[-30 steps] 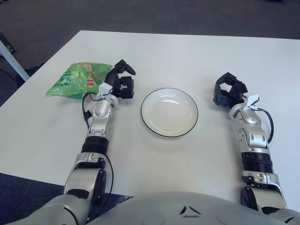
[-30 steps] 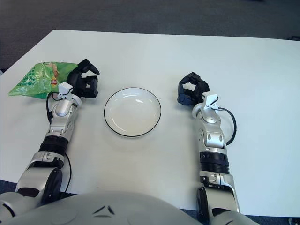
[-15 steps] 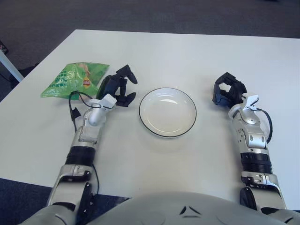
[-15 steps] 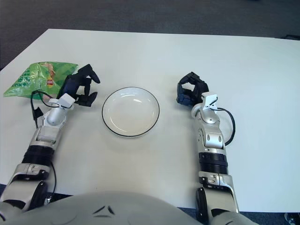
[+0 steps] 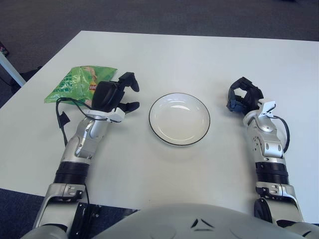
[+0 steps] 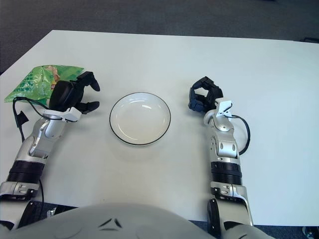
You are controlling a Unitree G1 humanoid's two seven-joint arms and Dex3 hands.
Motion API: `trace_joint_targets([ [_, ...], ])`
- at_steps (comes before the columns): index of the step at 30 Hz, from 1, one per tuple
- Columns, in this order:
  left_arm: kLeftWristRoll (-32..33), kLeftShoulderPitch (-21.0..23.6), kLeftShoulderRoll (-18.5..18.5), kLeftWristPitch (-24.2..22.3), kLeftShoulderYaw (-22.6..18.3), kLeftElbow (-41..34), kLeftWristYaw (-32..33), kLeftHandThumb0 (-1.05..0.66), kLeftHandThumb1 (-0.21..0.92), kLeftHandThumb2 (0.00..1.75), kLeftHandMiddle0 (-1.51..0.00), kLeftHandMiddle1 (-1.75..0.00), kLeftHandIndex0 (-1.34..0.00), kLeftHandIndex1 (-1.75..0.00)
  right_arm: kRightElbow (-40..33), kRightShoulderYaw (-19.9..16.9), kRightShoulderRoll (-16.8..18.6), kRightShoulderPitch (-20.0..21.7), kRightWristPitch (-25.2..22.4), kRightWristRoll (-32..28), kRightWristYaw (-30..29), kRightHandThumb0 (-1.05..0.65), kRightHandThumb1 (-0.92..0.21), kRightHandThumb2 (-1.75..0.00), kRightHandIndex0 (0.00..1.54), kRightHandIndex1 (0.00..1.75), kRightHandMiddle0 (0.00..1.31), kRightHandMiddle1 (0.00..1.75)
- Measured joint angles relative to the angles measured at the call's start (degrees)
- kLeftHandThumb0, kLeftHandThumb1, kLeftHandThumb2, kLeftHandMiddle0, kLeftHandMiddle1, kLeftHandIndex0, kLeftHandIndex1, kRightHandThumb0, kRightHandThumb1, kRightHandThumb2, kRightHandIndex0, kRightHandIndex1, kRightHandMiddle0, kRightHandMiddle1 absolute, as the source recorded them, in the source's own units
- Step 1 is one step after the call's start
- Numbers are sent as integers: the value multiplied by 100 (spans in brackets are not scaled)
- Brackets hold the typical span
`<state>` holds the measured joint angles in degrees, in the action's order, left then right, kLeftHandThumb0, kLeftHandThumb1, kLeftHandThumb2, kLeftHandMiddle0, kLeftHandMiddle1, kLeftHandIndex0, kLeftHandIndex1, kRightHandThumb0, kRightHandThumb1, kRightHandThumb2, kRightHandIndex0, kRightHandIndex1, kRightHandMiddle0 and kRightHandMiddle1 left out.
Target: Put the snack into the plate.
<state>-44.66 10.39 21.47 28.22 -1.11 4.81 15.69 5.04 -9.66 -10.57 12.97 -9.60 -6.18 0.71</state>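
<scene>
One second has been enough for the left arm to swing outward: its forearm, which ran nearly straight up the frame, now slants in from the lower left, and the wrist has rolled so the back of the palm faces the camera. At the upper left of the frame lies the snack (image 5: 75,84), a green crinkled bag flat on the white table (image 5: 164,55), in the same spot as in both earlier pictures. Just right of it, and overlapping its right edge in the view, hangs the left hand (image 5: 112,94). Its fingers are spread and empty; one dark finger points up and right, another juts right toward the dish. Whether the palm touches the bag cannot be told from either eye.

My reading is that the hand has turned to come over the bag for a grasp, so the pick-up has not yet begun and nothing is held.

At centre frame sits the plate (image 5: 157,124), white with a dark rim and nothing in it, near the left hand's fingertips but apart from them. At the right of the frame, well apart from the plate, shows the right hand (image 5: 242,95), fingers curled on nothing, unmoved across all three moments.
</scene>
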Motion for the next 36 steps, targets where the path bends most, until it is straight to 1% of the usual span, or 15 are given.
trace_joint_targets([
  [8, -617, -128, 179, -523, -2, -497, 466, -46, 40, 122, -125, -175, -55, -175, 77, -1, 0, 36, 57, -1, 57, -46, -40, -122, 127, 175, 55, 175],
  [15, -1205, -174, 465, -902, 2, -680, 904, -46, 39, 122, -123, -175, -55, -175, 133, -18, -4, 57, 84, -7, 101, -46, -40, -122, 127, 175, 55, 175],
  [18, -1354, -174, 554, -1042, 3, -696, 1134, -46, 39, 122, -122, -175, -55, -175, 172, -22, -6, 75, 111, -7, 113, -46, -40, -122, 127, 175, 55, 175],
  [25, -1370, -173, 671, -1161, -1, -697, 1464, -45, 40, 121, -120, -175, -54, -175, 256, -43, -16, 125, 136, -8, 167, -46, -40, -122, 127, 175, 55, 175],
  [36, -1294, -172, 727, -1255, -11, -745, 1765, -45, 41, 120, -119, -175, -54, -175, 348, -64, -23, 154, 218, -9, 211, -46, -40, -122, 127, 175, 55, 175],
])
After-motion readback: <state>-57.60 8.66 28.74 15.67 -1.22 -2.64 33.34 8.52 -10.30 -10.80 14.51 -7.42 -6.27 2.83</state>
